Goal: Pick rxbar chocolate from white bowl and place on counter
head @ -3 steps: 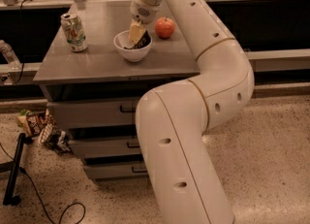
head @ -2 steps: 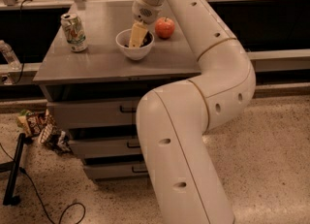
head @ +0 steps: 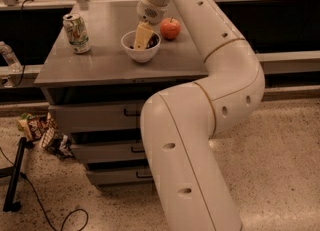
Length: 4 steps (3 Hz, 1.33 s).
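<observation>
A speckled terrazzo floor (head: 280,140) runs under a grey metal cabinet (head: 95,117) with three drawers and black handles, and its flat grey matte counter (head: 110,65) is the working surface. Everything here is placed relative to the round plain white bowl (head: 141,55), which stands on the counter towards its front, about halfway across.

Far to the left of the bowl, beyond the counter's edge, a clear plastic bottle (head: 6,57) shows at the frame border. Below and left of the bowl, on the floor beside the cabinet, lie a few crumpled snack wrappers (head: 37,127), with a black stand leg (head: 14,175) and a thin dark cable (head: 55,215) in front of them. On the counter, well to the left of the bowl, an upright pale green-and-white soda can (head: 76,33) stands apart from it.

The pale yellowish gripper (head: 143,36) reaches down into the bowl from above, its tip below the rim. Whether it is open or closed cannot be told. Just right of it, inside the bowl, a dark patch is the small flat dark brown-black rxbar chocolate (head: 153,40), largely hidden by the gripper; whether the two touch cannot be told.

Just beside the bowl on its right rear, a round red apple (head: 170,28) sits on the counter. The thick white jointed arm (head: 200,140) sweeps from the gripper out to the right of the bowl and curves down across the foreground
</observation>
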Each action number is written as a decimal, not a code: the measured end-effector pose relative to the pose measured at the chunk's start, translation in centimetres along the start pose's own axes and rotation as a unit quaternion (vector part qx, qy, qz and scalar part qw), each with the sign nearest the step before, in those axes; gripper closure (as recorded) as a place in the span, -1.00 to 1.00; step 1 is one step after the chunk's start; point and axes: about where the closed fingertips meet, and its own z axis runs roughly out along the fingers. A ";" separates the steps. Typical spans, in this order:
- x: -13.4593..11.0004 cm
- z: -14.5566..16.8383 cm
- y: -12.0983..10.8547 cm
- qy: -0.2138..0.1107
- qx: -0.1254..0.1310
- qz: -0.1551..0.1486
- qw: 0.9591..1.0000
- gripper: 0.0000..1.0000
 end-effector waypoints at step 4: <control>2.3 -0.3 0.4 0.031 -0.007 0.024 0.999 0.32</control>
